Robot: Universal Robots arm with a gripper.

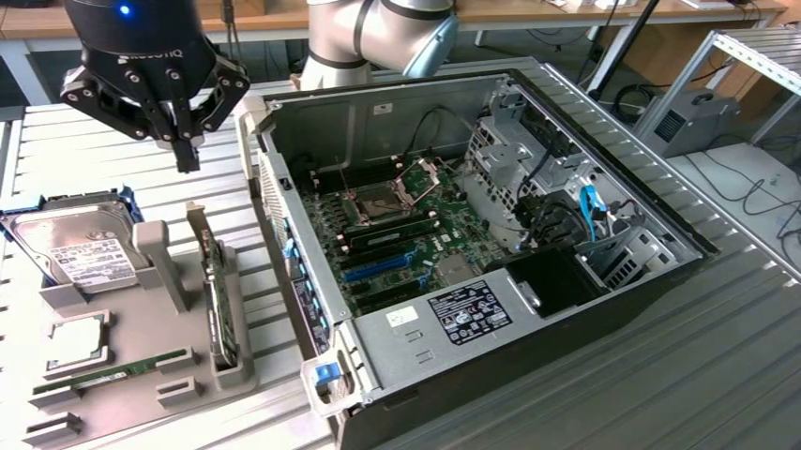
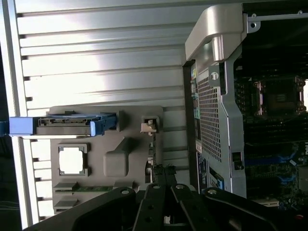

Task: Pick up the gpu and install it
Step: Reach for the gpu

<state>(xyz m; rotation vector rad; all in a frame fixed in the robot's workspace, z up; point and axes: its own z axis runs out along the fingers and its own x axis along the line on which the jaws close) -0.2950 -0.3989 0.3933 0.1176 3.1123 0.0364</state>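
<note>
The gpu (image 1: pixel 220 302) stands on edge in a slot of the grey holder (image 1: pixel 160 258) at the exterior view's left, its silvery bracket end pointing toward the back. My gripper (image 1: pixel 188 161) hangs high above the holder, well clear of the card, fingers together and holding nothing. In the wrist view the gpu (image 2: pixel 153 151) appears edge-on as a thin strip directly ahead of my gripper (image 2: pixel 161 177). The open computer case (image 1: pixel 626 281) lies on its side, with blue expansion slots (image 1: pixel 382 267) on its motherboard.
The holder also carries a silver hard drive (image 1: pixel 78 251) in a blue caddy, a CPU (image 1: pixel 75 340) and a green RAM stick (image 1: pixel 111 375). The case wall (image 1: pixel 278 225) rises right beside the holder. A metal frame (image 1: pixel 751 56) stands at the back right.
</note>
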